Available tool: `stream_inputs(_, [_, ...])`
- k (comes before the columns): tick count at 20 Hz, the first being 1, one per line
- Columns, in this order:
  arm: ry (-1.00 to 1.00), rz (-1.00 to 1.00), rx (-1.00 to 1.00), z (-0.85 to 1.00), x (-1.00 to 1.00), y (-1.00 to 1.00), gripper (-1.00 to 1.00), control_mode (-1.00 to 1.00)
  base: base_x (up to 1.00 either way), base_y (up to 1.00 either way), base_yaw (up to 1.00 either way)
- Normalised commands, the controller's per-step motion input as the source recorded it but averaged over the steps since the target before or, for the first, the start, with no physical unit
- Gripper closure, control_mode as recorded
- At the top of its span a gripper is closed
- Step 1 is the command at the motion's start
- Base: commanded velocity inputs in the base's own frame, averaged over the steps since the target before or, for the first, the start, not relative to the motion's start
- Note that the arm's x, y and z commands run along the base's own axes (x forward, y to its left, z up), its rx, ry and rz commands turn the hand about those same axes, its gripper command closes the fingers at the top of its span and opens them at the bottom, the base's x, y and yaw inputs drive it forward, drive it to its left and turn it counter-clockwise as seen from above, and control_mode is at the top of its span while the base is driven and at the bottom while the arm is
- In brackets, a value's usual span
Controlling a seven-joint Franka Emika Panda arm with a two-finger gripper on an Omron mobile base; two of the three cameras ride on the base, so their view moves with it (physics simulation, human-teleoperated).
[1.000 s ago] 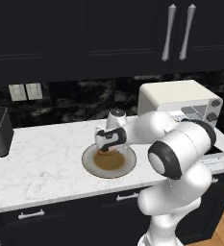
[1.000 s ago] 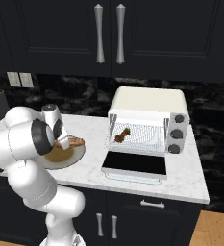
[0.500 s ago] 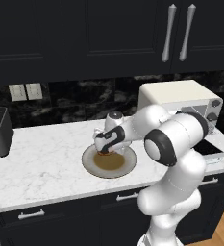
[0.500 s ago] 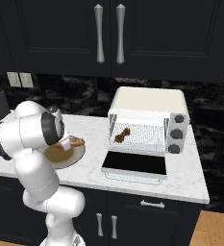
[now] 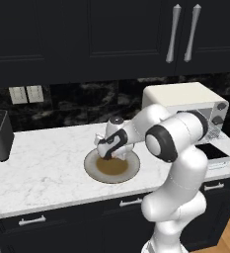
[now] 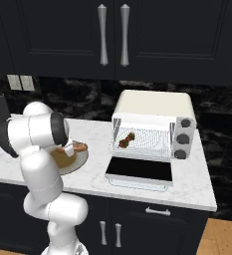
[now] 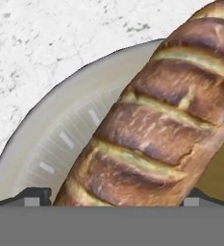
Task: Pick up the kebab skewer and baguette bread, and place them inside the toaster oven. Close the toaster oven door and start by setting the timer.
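My tool [image 5: 108, 154] is down over the plate [image 5: 93, 170] on the white marble bench [image 5: 42, 168]. The baguette bread [image 7: 156, 125] lies on that plate, slanting between my two dark fingertips [image 7: 34, 196], one at each side of it. I cannot tell whether they press it. The kebab skewer [image 6: 126, 140] rests on the rack inside the toaster oven [image 6: 155, 107], whose toaster oven door [image 6: 140, 170] hangs open.

The arm is reaching forward and down to the left, its wrist bending low. The gripper [image 5: 108, 154] is pointing downward, with its two finger tips [image 7: 34, 195] standing apart, one at either side of the hand view.
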Motion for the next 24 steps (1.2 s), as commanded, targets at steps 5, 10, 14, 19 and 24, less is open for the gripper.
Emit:
stream_inputs(5, [0.00, 0.00, 0.00, -0.16, 0.10, 0.03, -1.00, -1.00, 0.00, 0.00, 0.00])
stream_inputs(10, [0.00, 0.00, 0.00, -0.11, -0.03, -0.01, 1.00, -1.00, 0.00, 0.00, 0.00])
stream_inputs(14, [-0.01, 0.01, 0.00, 0.01, -0.26, -0.18, 1.00, -1.00, 0.00, 0.00, 0.00])
stream_inputs(19, [-0.01, 0.17, 0.00, 0.24, -0.39, -0.37, 1.00, -1.00, 0.00, 0.00, 0.00])
stream_inputs(24, [-0.04, 0.33, 0.00, 0.53, -0.48, -0.43, 1.00, -1.00, 0.00, 0.00, 0.00])
